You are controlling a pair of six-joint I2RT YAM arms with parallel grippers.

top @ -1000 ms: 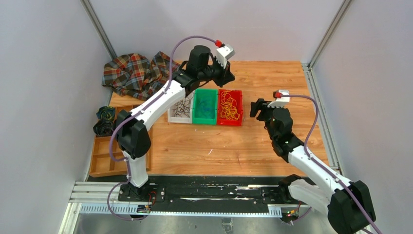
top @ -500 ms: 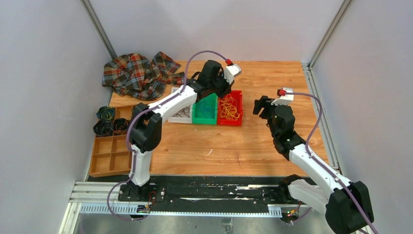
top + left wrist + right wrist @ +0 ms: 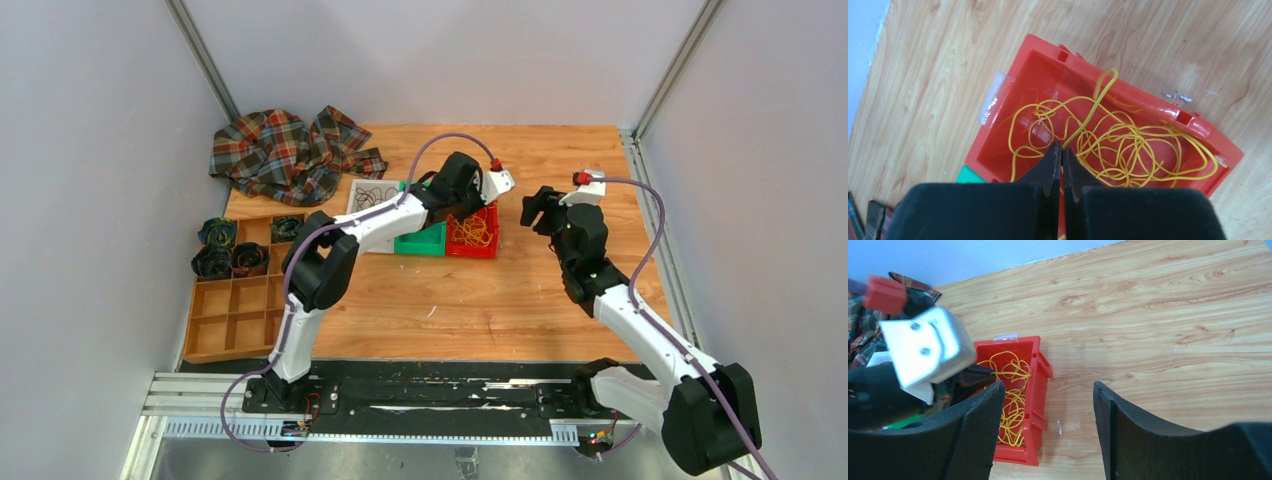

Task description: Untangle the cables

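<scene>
Thin yellow cables [image 3: 1143,145] lie tangled in a red bin [image 3: 1128,92]. They also show in the top view [image 3: 476,232] and the right wrist view [image 3: 1012,390]. My left gripper [image 3: 1062,146] is down in this bin, shut on one yellow strand that loops up over the far rim. Thin black cables [image 3: 372,195] lie in a white bin left of a green bin [image 3: 420,243]. No blue-green strands show. My right gripper [image 3: 1047,390] is open and empty, above the table just right of the red bin [image 3: 1040,365].
A plaid cloth [image 3: 285,150] lies at the back left. A wooden compartment tray [image 3: 230,310] at the left holds dark coiled bundles [image 3: 214,262]. Grey walls and metal posts close in the table on both sides.
My left arm has come down into the red bin. My right gripper has moved a little farther back.
</scene>
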